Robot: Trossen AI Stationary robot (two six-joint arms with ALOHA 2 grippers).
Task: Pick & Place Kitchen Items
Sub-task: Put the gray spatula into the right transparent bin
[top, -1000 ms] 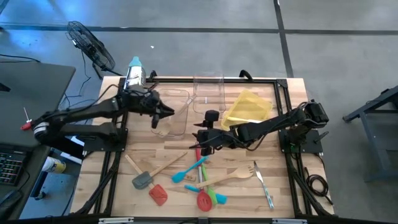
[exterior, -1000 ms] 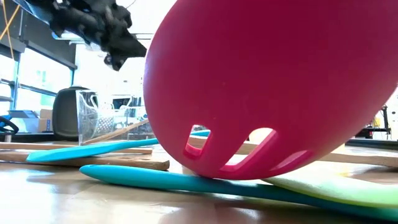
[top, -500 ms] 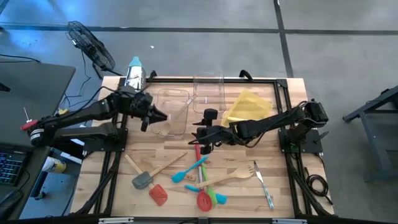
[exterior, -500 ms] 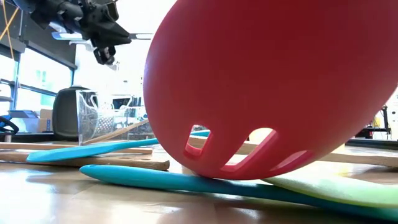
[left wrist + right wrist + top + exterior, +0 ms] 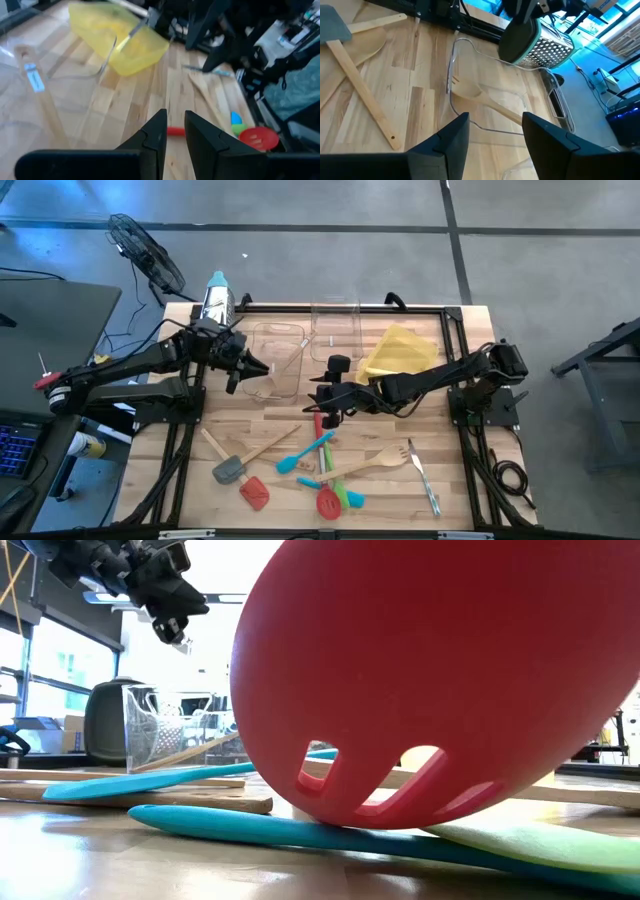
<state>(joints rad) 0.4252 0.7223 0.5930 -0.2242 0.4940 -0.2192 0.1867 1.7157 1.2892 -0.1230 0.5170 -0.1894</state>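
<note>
Several kitchen items lie on the near half of the table: a grey spatula (image 5: 228,470), a red spatula (image 5: 255,493), a teal spatula (image 5: 305,452), a wooden fork (image 5: 375,465), metal cutlery (image 5: 422,475) and a red slotted spoon (image 5: 328,502). That red slotted spoon (image 5: 430,680) fills the low view. One wooden fork (image 5: 480,97) lies inside the left clear tray (image 5: 278,360). My left gripper (image 5: 250,365) hovers at that tray's left rim, open by a narrow gap (image 5: 173,117) with nothing in it. My right gripper (image 5: 325,412) hangs open (image 5: 494,117) and bare right of the tray, above a red handle (image 5: 318,426).
A second clear tray (image 5: 335,320) and a yellow tray (image 5: 400,350) stand at the back. A steel grater with a teal top (image 5: 215,298) stands at the far left corner. Bare wood shows between the trays and the utensils.
My left gripper has drawn back from over the clear tray toward the table's left edge, rising slightly, and is still moving. Its finger gap looks unchanged. The wooden fork stays in the tray.
</note>
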